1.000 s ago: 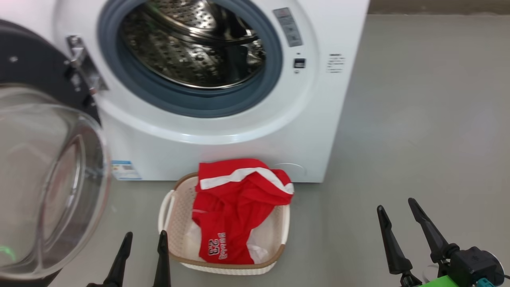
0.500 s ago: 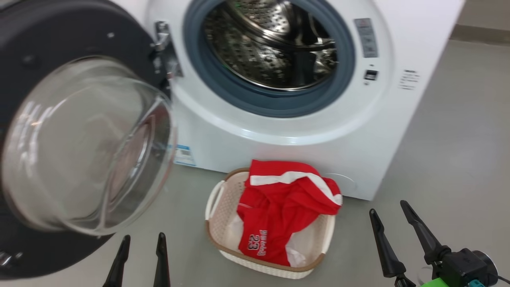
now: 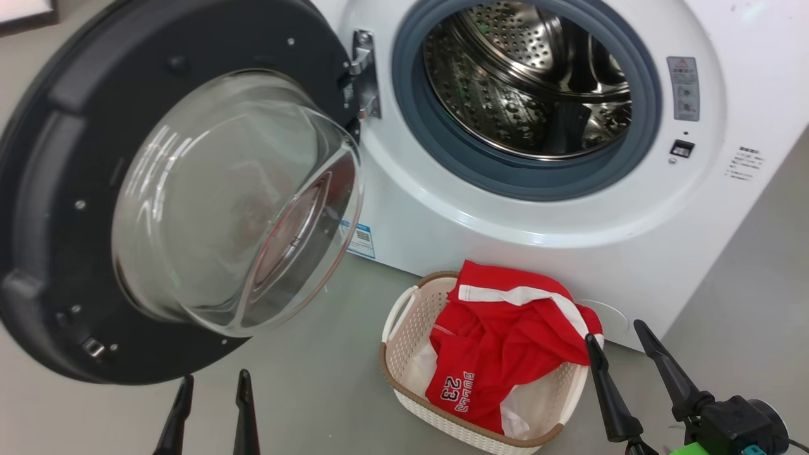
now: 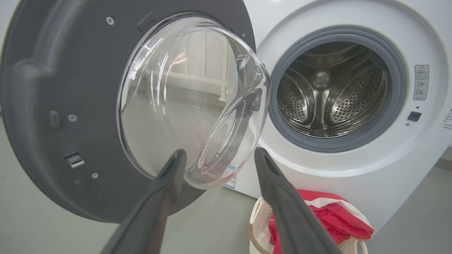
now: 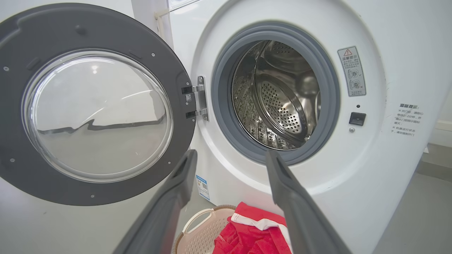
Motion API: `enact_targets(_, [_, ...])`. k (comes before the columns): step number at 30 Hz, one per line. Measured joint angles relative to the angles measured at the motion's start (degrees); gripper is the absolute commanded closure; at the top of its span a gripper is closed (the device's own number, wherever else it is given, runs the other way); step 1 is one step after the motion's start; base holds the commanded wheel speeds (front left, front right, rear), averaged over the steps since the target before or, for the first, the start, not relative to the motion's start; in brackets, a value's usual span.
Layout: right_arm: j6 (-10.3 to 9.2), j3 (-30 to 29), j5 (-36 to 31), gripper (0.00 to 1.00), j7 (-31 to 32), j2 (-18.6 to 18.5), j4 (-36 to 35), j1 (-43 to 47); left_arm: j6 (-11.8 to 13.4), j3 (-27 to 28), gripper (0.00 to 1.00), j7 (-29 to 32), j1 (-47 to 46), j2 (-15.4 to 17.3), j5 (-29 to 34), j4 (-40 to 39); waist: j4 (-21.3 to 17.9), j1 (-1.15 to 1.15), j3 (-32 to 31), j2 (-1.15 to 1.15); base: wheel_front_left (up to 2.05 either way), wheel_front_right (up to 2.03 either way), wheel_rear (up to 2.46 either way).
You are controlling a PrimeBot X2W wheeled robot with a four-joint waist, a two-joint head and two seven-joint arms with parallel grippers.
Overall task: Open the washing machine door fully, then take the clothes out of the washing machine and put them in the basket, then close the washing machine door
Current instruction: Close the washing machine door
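As the head camera had swung left since a second before, the round black-framed glass washing machine door (image 3: 57, 208) sat wide open at upper left, beside the white front-loading washing machine (image 3: 505, 227). Red white-striped clothes (image 3: 505, 341) lay in the cream perforated basket (image 3: 404, 328), lower centre. At the bottom edge the left gripper (image 3: 215, 375) and right gripper (image 3: 614, 329) gaped apart, empty.

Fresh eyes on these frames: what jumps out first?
The washing machine door stands wide open at the left of the head view, its clear glass bowl bulging toward the camera. Beside it, the washing machine shows its bare steel drum. On the floor in front, the red clothes printed "BULLS 23" lie heaped in the cream basket.
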Motion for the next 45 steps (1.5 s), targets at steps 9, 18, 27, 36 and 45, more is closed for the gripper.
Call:
enact_targets(9, [0.0, 0.2, 0.0, 0.0, 0.0, 0.0, 0.1, 0.0, 0.9, 0.3, 0.35, 0.5, 0.1, 0.1, 0.0, -0.9, 1.8, 0.0, -0.7, 0.0, 0.0, 0.0, 0.0])
enact_targets(18, [0.0, 0.2, 0.0, 0.0, 0.0, 0.0, 0.5, 0.4, 1.7, 2.5, 1.0, -1.2, 0.1, -0.1, -0.5, -4.8, 1.5, 0.0, -1.6, 0.0, 0.0, 0.0, 0.0])
enact_targets(27, [0.0, 0.2, -0.1, 0.0, 0.0, 0.0, 0.4, 1.3, 0.2, 9.8, 1.0, -2.2, -3.5, -1.6, -4.1, -11.3, 1.6, 0.0, -2.1, 0.0, 0.0, 0.0, 0.0])
enact_targets(36, [0.0, 0.3, -0.1, 0.0, 0.5, 0.0, 0.2, 1.2, -4.5, 19.8, 1.0, -2.7, -12.2, -3.9, -11.5, -11.8, 0.8, 0.0, -2.1, 0.0, 0.0, 0.0, 0.0])
enact_targets(45, [0.0, 0.4, -0.1, 0.0, 0.8, 0.0, 0.1, 1.2, -8.2, 31.4, 1.0, -1.9, -24.0, -4.9, -27.2, -2.5, -0.3, 0.0, -2.1, 0.0, 0.0, 0.0, 0.0])
